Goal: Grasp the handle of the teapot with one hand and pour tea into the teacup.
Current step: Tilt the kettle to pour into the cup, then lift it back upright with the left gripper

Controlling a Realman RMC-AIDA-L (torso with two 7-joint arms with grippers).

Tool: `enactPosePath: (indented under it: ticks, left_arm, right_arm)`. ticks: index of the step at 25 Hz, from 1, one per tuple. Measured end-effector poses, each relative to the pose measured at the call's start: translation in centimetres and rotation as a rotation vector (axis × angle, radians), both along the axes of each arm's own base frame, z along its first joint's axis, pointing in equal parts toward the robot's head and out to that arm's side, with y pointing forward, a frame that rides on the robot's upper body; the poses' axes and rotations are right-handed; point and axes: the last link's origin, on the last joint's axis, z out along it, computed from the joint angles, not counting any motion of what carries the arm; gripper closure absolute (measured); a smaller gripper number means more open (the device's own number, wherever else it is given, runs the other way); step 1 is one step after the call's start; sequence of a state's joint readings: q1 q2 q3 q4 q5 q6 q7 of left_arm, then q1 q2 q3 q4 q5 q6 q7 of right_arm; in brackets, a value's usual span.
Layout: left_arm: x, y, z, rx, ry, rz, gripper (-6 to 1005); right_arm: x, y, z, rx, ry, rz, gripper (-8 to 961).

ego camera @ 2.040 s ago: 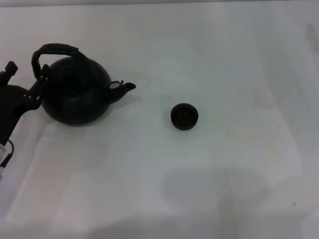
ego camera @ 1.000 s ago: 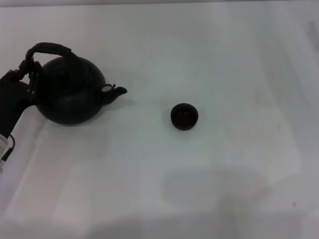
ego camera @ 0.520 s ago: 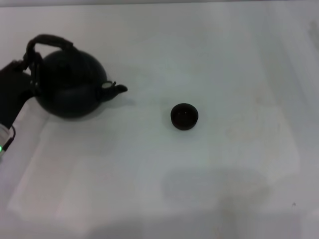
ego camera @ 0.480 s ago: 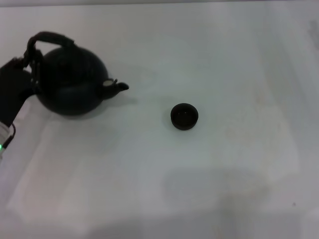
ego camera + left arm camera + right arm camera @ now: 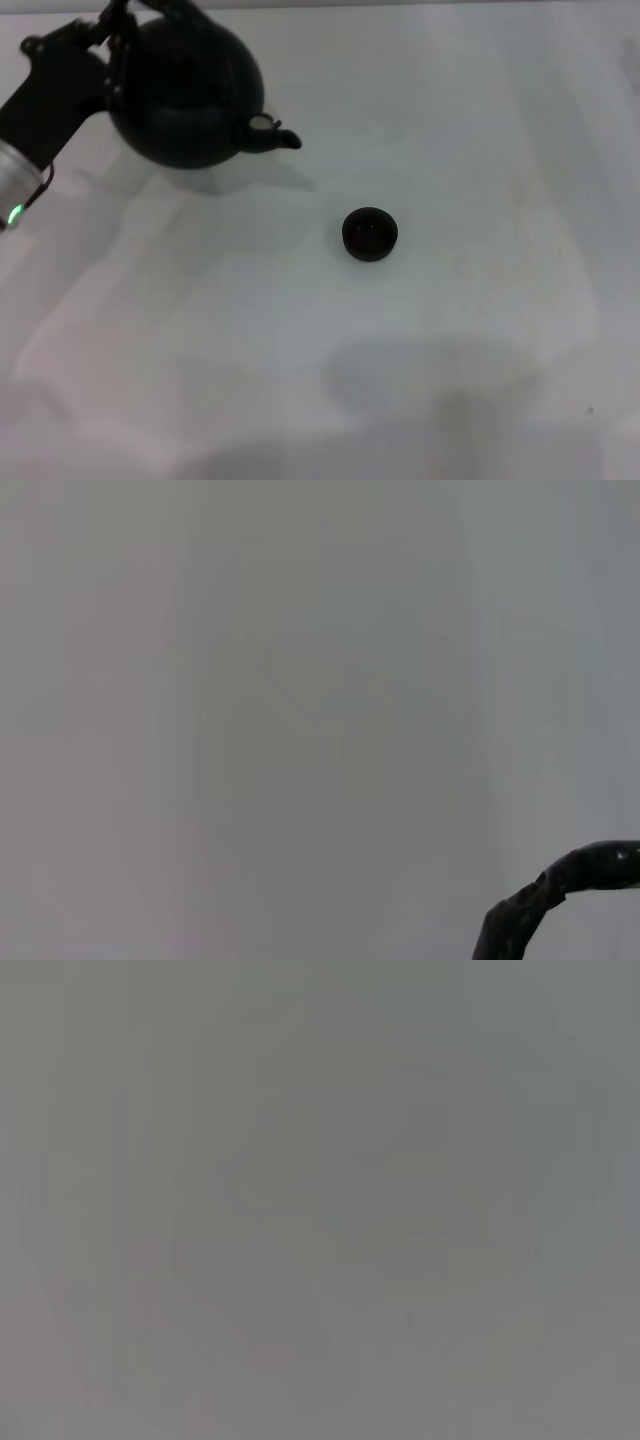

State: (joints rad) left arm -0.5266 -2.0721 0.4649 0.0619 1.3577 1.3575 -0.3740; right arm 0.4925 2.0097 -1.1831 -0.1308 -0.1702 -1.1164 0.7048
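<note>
The dark round teapot (image 5: 185, 95) hangs in the air at the far left of the head view, its shadow on the white table (image 5: 470, 130) below it. Its spout (image 5: 275, 136) points right, toward the teacup. My left gripper (image 5: 115, 35) is shut on the handle at the pot's left side; the arch itself runs past the picture's upper edge. A short dark stretch of the handle (image 5: 555, 890) shows in the left wrist view. The tiny black teacup (image 5: 370, 233) stands alone near the table's middle, well to the right of and nearer than the spout. My right gripper is out of view.
My left arm (image 5: 40, 110) comes in from the left edge with a green light on it. The right wrist view shows only plain grey surface.
The left gripper has lifted the teapot off the table and carried it up and to the right, closer to the teacup. The cup has stayed where it was.
</note>
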Motion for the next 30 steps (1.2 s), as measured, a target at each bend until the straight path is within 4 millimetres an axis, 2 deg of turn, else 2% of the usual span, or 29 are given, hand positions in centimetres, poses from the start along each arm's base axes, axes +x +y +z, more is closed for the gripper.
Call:
enactPosePath:
  ticks: [5,10,21,23,30]
  left_arm:
    - [1.8,1.9,-0.5,-0.022,0.047,-0.045,881]
    - [2.6,2.4,-1.1,-0.033,0.094,-0.079,881]
    - [3.2,1.4,-3.0,-0.021,0.174,-0.125,881]
    - [3.3,0.8,-3.7,-0.004,0.230,-0.161,881]
    - [3.4,0.6,-3.9,0.003,0.245,-0.170,880]
  right_arm:
    - [0.0,0.0,0.1,0.002,0.005,-0.001,97]
    - [0.1,0.0,0.2,0.008,0.010,-0.004,97]
    - [0.8,-0.4,0.6,0.033,0.028,-0.033,97]
    - [0.9,-0.5,0.6,0.036,0.030,-0.039,97]
    - [1.1,-0.6,0.6,0.038,0.031,-0.043,97]
